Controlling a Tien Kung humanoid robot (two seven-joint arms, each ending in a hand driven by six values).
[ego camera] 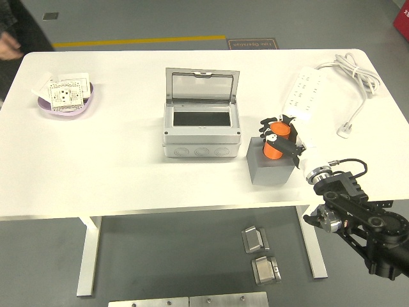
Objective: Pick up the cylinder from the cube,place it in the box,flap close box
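Observation:
An orange cylinder (277, 139) stands on a dark grey cube (273, 169) at the right of the table. My right hand (282, 136) comes in from the lower right, its black fingers wrapped around the cylinder, which still rests on the cube's top. A grey box (201, 133) sits at the table's middle, left of the cube, with its clear lid (202, 86) standing open at the back and a dark, empty inside. My left arm is out of view.
A white power strip (307, 94) with its cable (355, 77) lies behind the cube at the back right. A purple dish (64, 102) holding white sockets sits at the far left. A person's sleeve (9, 45) shows at the top left corner.

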